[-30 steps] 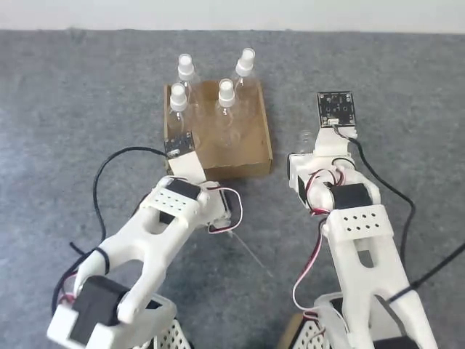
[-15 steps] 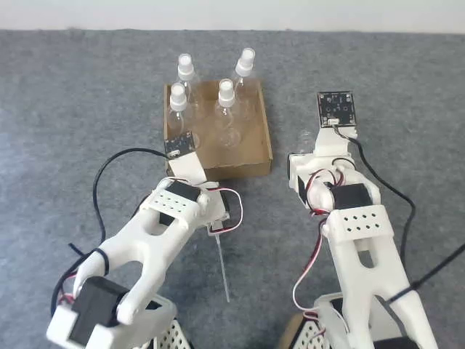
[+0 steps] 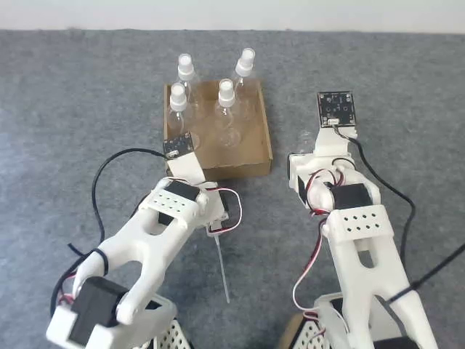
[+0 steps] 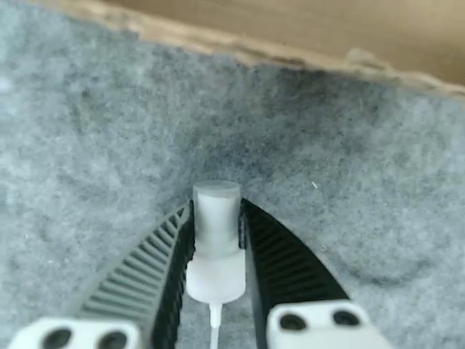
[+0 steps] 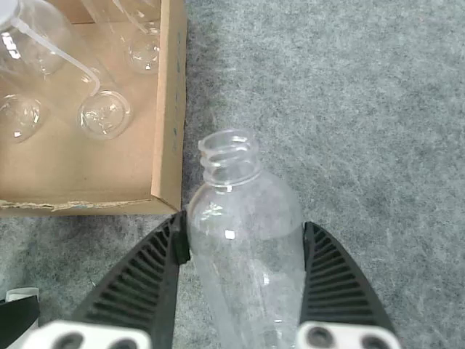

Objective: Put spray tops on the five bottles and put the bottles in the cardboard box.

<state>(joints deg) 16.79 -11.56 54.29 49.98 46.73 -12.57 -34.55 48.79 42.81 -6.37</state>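
The left jaws pinch a white spray top (image 4: 216,243) by its head, which points toward the box (image 4: 305,29), whose near wall lies just ahead across a strip of grey table (image 4: 87,131). From above, the top's thin dip tube (image 3: 222,270) runs out from under the left arm (image 3: 163,225) and over the table, pointing away from the box. The right jaws are pressed against both sides of a clear bottle (image 5: 243,247), gripping its body. Its threaded neck is bare and open, and it sits outside the box, just beside the near right corner. Four capped bottles (image 3: 226,109) stand inside the box, two at the back and two in front
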